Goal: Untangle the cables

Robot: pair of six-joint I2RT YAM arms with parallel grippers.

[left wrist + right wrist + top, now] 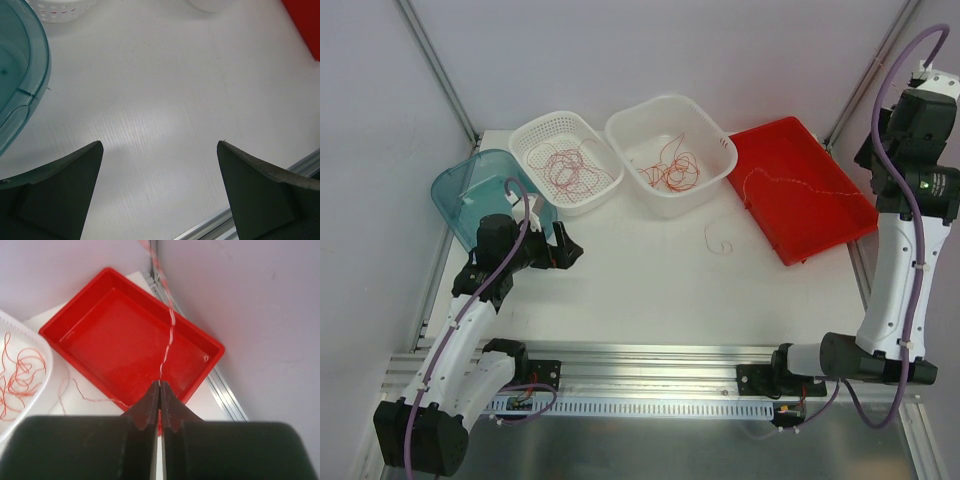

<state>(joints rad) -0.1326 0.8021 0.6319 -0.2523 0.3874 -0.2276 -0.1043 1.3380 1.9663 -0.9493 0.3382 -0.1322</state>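
Thin red-orange cables lie tangled in the white perforated basket [565,168] and in the white tub [670,172]. One loose strand [718,240] curls on the table. A pale strand [790,182] runs across the red tray [820,225]. My right gripper [160,384] is raised above the red tray [125,335] and shut on a thin strand [170,330] that runs out of the top of the right wrist view. My left gripper [160,145] is open and empty over bare table, by the teal container [485,195].
The teal container [20,75] is just left of the left gripper. An aluminium rail [650,360] runs along the near table edge. Grey walls and a corner rail [220,385] close in behind and to the right of the tray.
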